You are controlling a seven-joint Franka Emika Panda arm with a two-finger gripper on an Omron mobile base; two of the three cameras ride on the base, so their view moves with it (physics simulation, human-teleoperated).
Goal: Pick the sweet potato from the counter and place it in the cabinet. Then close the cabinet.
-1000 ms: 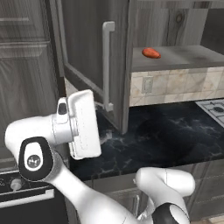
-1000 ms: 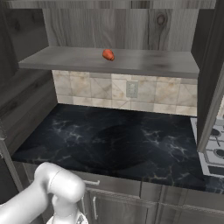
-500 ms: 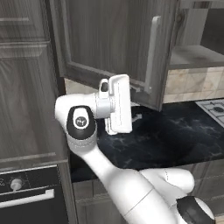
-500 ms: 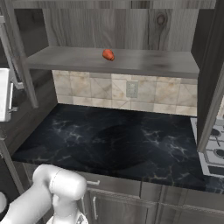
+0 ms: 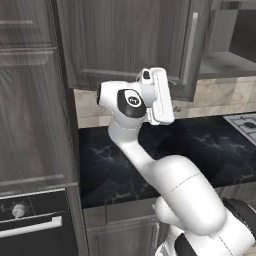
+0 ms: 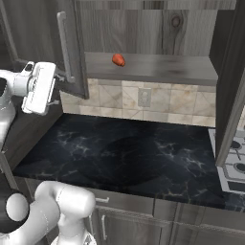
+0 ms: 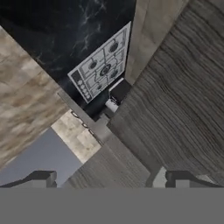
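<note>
Sweet potato (image 6: pixel 118 60) already shelved; cabinet (image 6: pixel 143 28) not yet closed.
The hand (image 6: pixel 56 89) was spread wide, empty, against the half-swung left door (image 6: pixel 72 48).

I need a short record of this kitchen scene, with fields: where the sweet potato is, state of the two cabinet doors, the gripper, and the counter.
sweet potato: lies on the grey shelf inside the cabinet
left cabinet door: partly closed, the robot's hand beside its outer face
right cabinet door: open
gripper: open, holding nothing
counter: black marble-look slab below the cabinet
</note>
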